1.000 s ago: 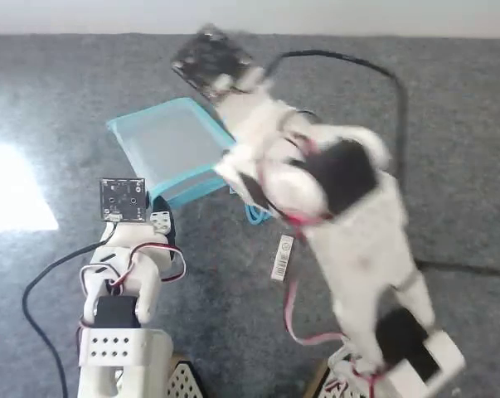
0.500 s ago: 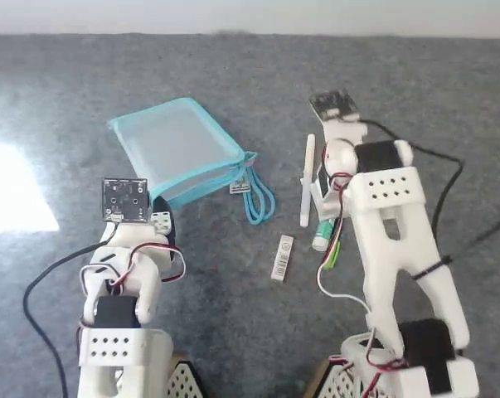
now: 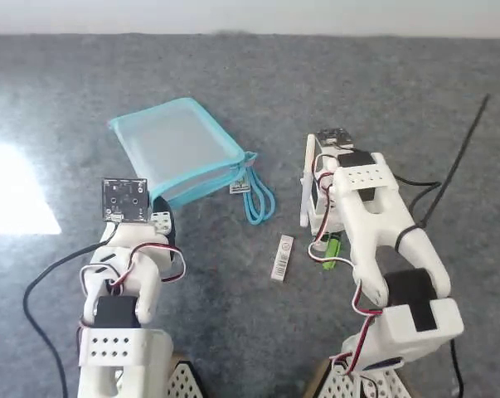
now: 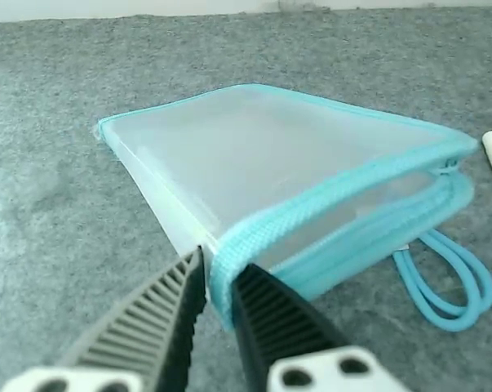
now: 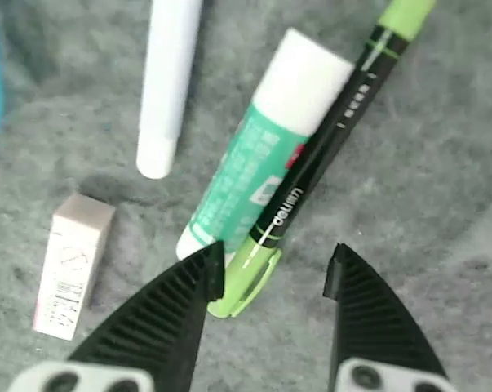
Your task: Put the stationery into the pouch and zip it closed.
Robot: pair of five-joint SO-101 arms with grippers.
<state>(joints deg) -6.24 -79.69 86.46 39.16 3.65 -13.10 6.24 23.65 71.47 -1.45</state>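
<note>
Between the jaws of the released right claw, seemingly green pen pick-up; needs closing, then carrying to the pouch clenched by left claw.

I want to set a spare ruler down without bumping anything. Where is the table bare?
Bare table runs left of and beyond the pouch, and between the eraser and the left arm. Crowded: under the right gripper, where the white pen, glue stick and green pen lie bunched.
</note>
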